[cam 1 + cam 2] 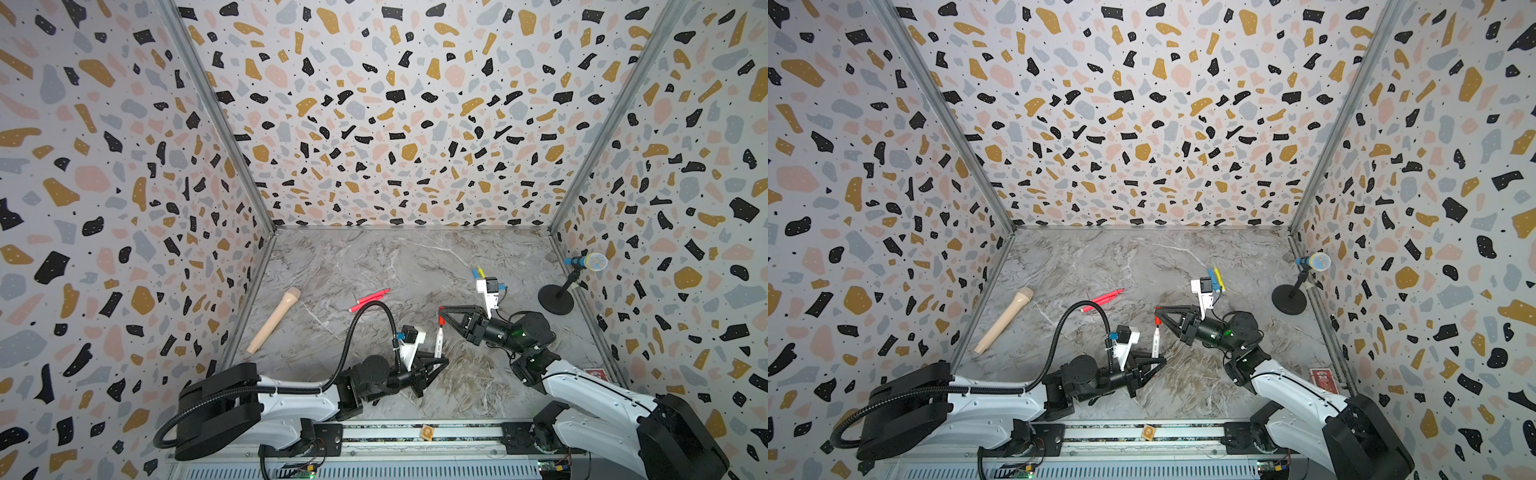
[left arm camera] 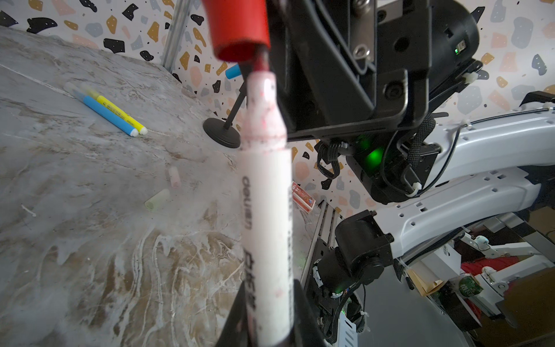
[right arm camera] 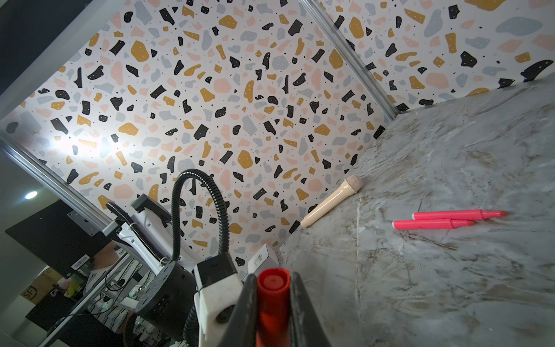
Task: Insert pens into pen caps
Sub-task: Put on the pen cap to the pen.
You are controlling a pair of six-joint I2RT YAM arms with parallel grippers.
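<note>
My left gripper [image 1: 438,362] [image 2: 270,315] is shut on the white-barrelled pen [image 1: 438,343] [image 2: 267,210], which stands nearly upright with its red nib pointing up. My right gripper [image 1: 442,316] [image 3: 273,288] is shut on the red pen cap [image 1: 441,319] [image 2: 240,30] [image 3: 272,300] just above it. The nib sits at the rim of the cap's open mouth. Two neon pink pens [image 1: 370,301] [image 3: 444,219] lie together mid-table. A blue pen [image 2: 108,114] and a yellow pen [image 2: 117,111] lie side by side farther back. Two pale loose caps [image 2: 174,177] [image 2: 156,199] rest on the marble.
A beige microphone-shaped stick [image 1: 274,320] lies by the left wall. A blue microphone on a black round stand [image 1: 557,297] stands at the right wall. A red card box [image 1: 594,372] lies near the right arm's base, and an orange-tan tag [image 1: 427,432] sits on the front rail.
</note>
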